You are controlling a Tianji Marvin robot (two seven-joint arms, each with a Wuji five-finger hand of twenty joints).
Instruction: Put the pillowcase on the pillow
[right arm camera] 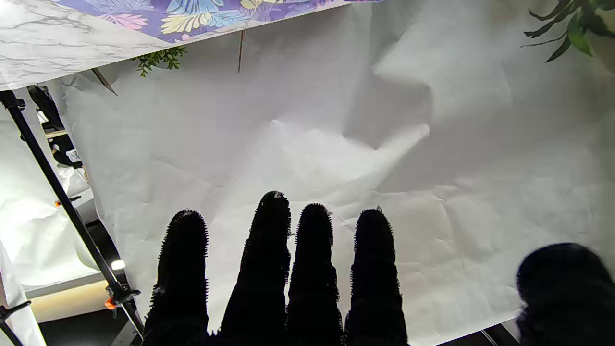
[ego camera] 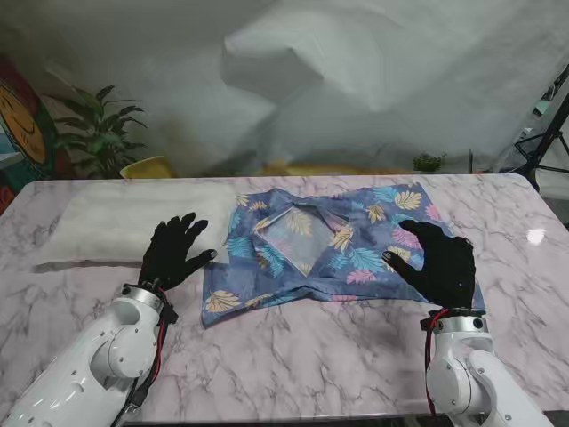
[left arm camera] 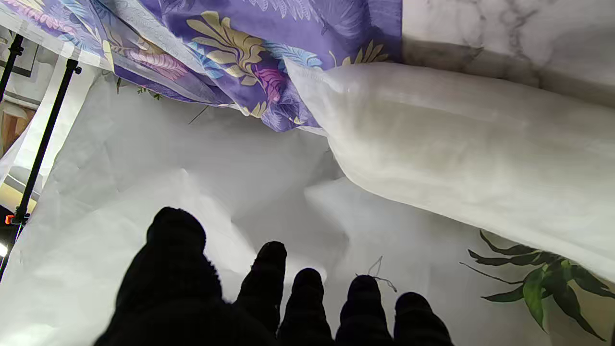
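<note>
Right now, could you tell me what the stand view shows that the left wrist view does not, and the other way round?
Only the stand view shows the right hand open over the pillowcase, and the whole left hand. Only the left wrist view shows close up the pillow's end lapping over the pillowcase edge. Both show the white pillow, the floral pillowcase, the marble table and the left hand open.

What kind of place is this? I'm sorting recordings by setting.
Probably a staged lab or studio, not a bedroom: a crumpled white backdrop sheet hangs behind the marble table, with a black stand at its edge and a potted plant as decoration.
</note>
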